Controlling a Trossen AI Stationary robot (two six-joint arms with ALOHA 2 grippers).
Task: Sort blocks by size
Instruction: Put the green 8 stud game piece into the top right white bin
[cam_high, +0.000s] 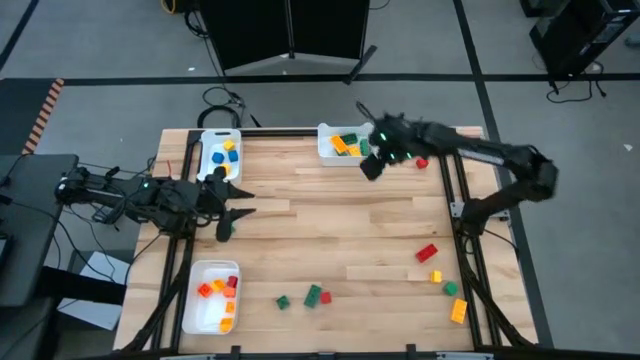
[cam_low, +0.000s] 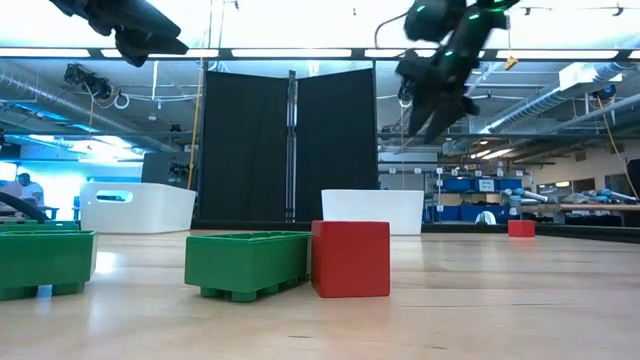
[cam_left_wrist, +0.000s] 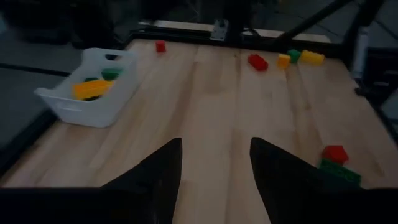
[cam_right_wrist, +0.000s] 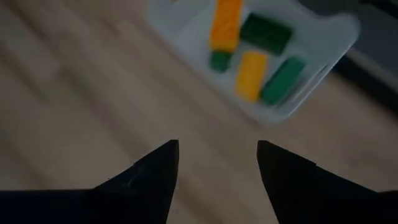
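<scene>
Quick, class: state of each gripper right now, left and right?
Left gripper: open, holding nothing, above the table's left side.
Right gripper: open, holding nothing, beside the far tray.

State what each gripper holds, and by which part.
Nothing is held. The right gripper hangs open and empty beside the far tray; the left gripper is open and empty too.

Three white rectangular plastic trays (cam_high: 336, 150), each holding studded toy bricks. Loose on the wooden table (cam_high: 330, 225): three red bricks (cam_high: 426, 252), three green (cam_high: 314, 295), one yellow (cam_high: 436, 276), one orange (cam_high: 458, 311).
</scene>
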